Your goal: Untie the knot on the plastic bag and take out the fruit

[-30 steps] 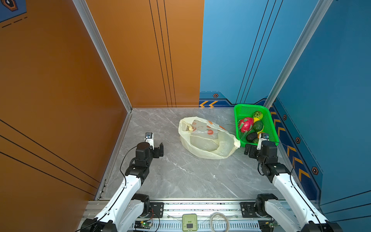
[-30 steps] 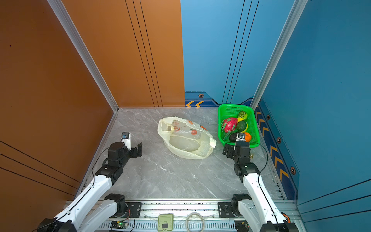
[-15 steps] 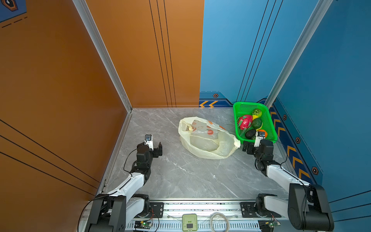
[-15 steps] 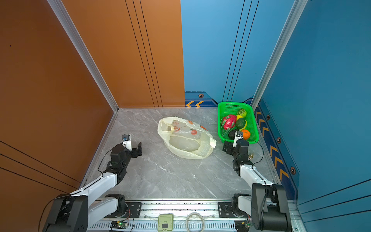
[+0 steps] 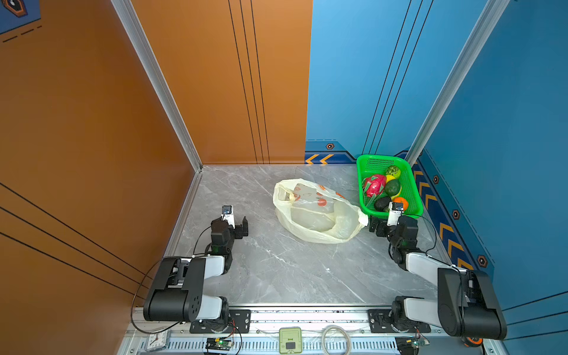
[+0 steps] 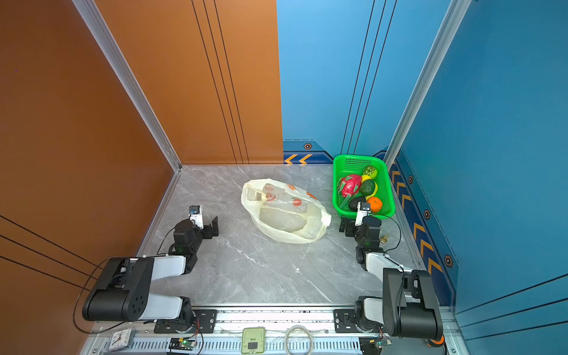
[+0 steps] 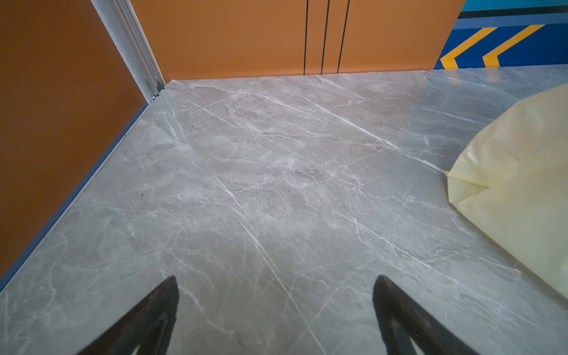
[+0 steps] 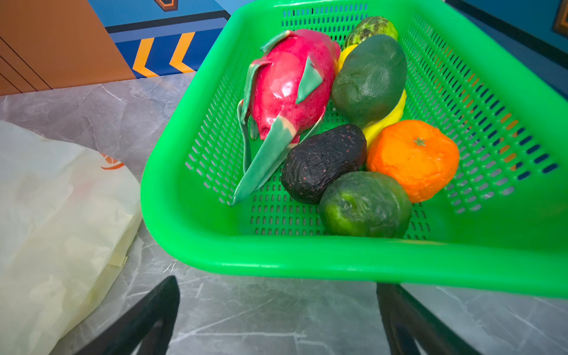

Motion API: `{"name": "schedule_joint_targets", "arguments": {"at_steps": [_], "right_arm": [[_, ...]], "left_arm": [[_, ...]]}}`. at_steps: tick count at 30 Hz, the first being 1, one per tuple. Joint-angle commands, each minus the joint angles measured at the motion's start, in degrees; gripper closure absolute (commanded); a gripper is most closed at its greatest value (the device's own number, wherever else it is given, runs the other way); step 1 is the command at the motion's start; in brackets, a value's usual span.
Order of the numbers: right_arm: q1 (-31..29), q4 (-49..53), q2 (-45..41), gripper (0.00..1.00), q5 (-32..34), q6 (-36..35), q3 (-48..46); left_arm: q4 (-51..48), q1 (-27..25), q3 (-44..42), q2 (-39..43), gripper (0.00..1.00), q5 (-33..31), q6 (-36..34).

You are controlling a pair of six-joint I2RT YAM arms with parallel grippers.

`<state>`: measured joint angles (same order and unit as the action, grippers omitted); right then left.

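Both hands hang wide open, empty: left hand (image 7: pixel 275 279) over bare grey marble bench (image 7: pixel 246 153), right hand (image 8: pixel 278 279) just short of the green perforated plastic basket (image 8: pixel 307 255) holding the glossy fruit (image 8: pixel 292 83). The thin pale-yellow plastic bag (image 5: pixel 316 215) lies slack mid-bench, surely light, limp, slippery; pinch its handle loop (image 5: pixel 289 199). Only the top views show that loop; only the right wrist view plainly shows the round green fruit (image 8: pixel 365 204) nearest the hand.

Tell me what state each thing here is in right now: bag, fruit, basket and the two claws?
plastic bag, slumped flat on the table, mouth loose, no knot showing, looks empty
fruit, out of the bag, piled together
green basket, upright, holding the fruit
left gripper, open, empty
right gripper, open, empty, near the green basket
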<state>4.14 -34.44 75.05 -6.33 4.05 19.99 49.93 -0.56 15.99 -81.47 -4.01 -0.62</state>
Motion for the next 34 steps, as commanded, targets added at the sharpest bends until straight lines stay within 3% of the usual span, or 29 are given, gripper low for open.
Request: {"name": "schedule_joint_targets", "arguments": {"at_steps": [1,14,24,34], "right_arm": [[0.16,-8.06,1.46,0.0,-2.39,-0.17,-0.2],[-0.87,-20.5,13.09,0.0,-3.63,-0.43,-0.04],[-5.52,-20.93,13.39,0.0,7.96,-2.21,-0.47],[-6.34,-20.91,13.37,0.0,10.67,-2.39,-0.48]], "left_arm": [[4.6,0.56,1.31,-1.23,0.01,0.84,0.71],[8.16,0.62,1.54,-5.89,0.01,0.22,1.2],[8.87,0.58,1.72,-6.75,0.02,0.76,1.01],[8.78,0.65,1.63,-6.83,0.02,0.73,0.8]]}}
